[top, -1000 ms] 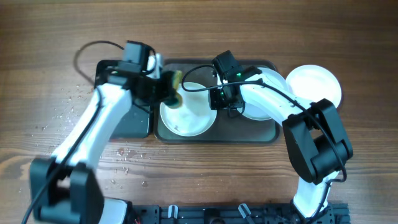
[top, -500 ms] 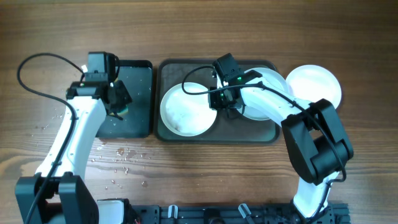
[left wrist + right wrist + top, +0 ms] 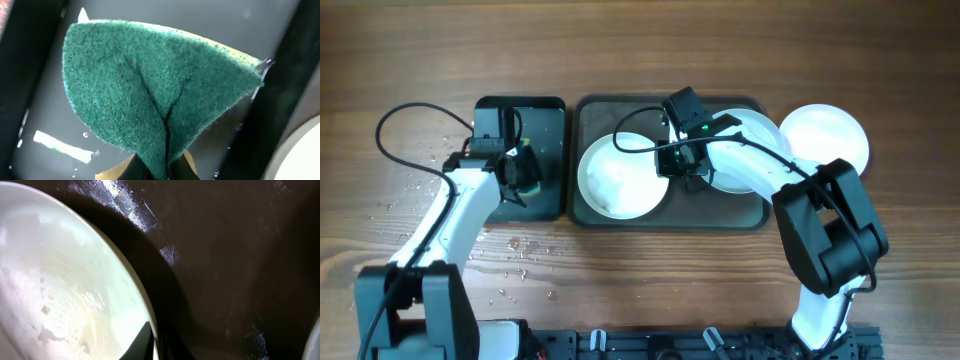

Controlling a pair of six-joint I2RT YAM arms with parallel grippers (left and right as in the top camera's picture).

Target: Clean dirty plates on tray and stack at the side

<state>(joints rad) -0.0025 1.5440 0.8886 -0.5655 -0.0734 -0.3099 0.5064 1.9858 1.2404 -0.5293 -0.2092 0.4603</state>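
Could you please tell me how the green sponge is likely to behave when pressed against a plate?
The sponge probably flexes easily: it creases where the left gripper pinches it. Its coarse green face likely drags rather than slides.

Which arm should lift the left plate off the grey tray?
Right. The right hand grips the round white plate by its rim on the grey-green tray; the left hand holds a green sponge over the black tray.

My left gripper [image 3: 525,176] and right gripper [image 3: 673,165] are black, my arms [image 3: 455,215] white-shelled with black joints. A black cable [image 3: 395,115] curls at frame left; a green light [image 3: 702,125] glows upper centre.
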